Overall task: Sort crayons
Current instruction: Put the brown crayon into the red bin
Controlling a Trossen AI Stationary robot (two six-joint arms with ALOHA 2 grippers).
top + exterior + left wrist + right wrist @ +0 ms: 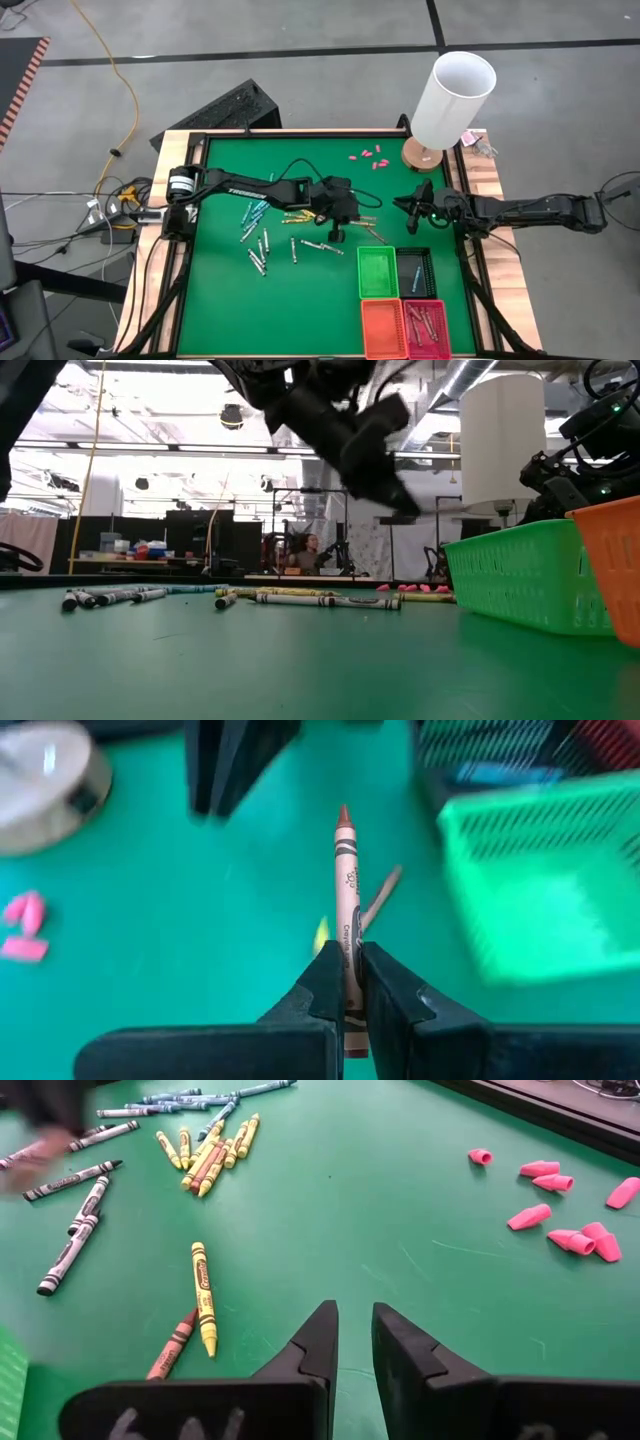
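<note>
My left gripper (346, 952) is shut on a brownish-red crayon (346, 870) and hangs above the green mat's middle (350, 212), well clear of it in the low view (385, 485). Loose crayons lie flat on the mat: light blue ones (255, 212), yellow ones (297, 216) and grey-white ones (262, 250). A yellow crayon (205, 1295) and a brownish-red one (172, 1345) lie just ahead of my right gripper (354, 1325). That gripper is open, holds nothing and waits at the mat's right edge (412, 205). My left gripper pinches the brownish-red crayon between its two fingers at the wrapped rear part (350, 955). The crayon runs along the fingers, and its pointed tip (343, 815) sticks out ahead toward the table's right. The fingers slant downward. The crayon is lifted clear of the mat.
A green basket (378, 272) and a black one (415, 270) stand at the near right, with an orange one (382, 328) and a pink one (427, 328) in front of them. Pink stubby pieces (368, 157) lie at the far side. A white cylinder on a wooden base (452, 95) stands at the far right corner.
</note>
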